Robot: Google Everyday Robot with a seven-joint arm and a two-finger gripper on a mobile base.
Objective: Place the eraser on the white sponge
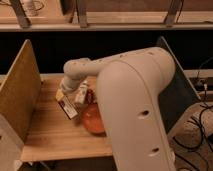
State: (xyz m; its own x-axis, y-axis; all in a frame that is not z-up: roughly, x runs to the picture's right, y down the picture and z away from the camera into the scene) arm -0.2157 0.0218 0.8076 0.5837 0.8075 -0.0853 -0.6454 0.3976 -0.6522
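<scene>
My white arm reaches from the lower right across the wooden table. The gripper points down at the table's left middle, shut on the eraser, a flat black block with a whitish face that hangs tilted at the fingertips. A pale cream piece peeks out just left of the wrist; it looks like part of the gripper.
An orange bowl sits right of the eraser, partly under my arm. A cream-white upright block and a red item stand behind it. A tan panel walls the left side, a dark panel the right.
</scene>
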